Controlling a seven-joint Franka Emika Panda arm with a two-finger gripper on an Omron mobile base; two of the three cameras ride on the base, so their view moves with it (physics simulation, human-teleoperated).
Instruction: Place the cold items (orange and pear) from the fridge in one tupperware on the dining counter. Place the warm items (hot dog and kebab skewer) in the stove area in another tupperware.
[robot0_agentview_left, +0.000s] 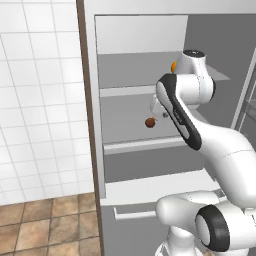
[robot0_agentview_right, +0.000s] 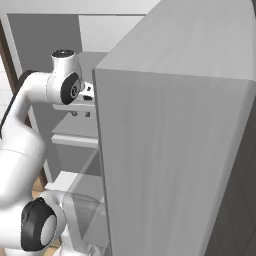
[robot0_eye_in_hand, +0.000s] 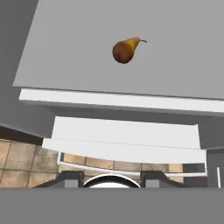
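Observation:
The fridge stands open in front of me. A brown pear (robot0_agentview_left: 150, 122) (robot0_eye_in_hand: 126, 50) lies on its side on the middle shelf (robot0_eye_in_hand: 188, 65). The orange (robot0_agentview_left: 173, 66) peeks out behind my arm on the shelf above. My gripper (robot0_agentview_left: 160, 116) (robot0_agentview_right: 81, 114) (robot0_eye_in_hand: 111, 177) hangs over the front of the pear's shelf, pointing down, a little to the right of the pear and above it. Its fingertips (robot0_eye_in_hand: 72, 177) stand apart with nothing between them. The tupperware, hot dog and kebab skewer are out of view.
The open fridge door (robot0_agentview_right: 175, 150) fills the right side, close to my arm. A white drawer (robot0_eye_in_hand: 127, 131) juts out below the pear's shelf. A white tiled wall (robot0_agentview_left: 40, 100) and the fridge's brown side edge (robot0_agentview_left: 87, 100) are on the left, with brown floor tiles (robot0_agentview_left: 45, 225) below.

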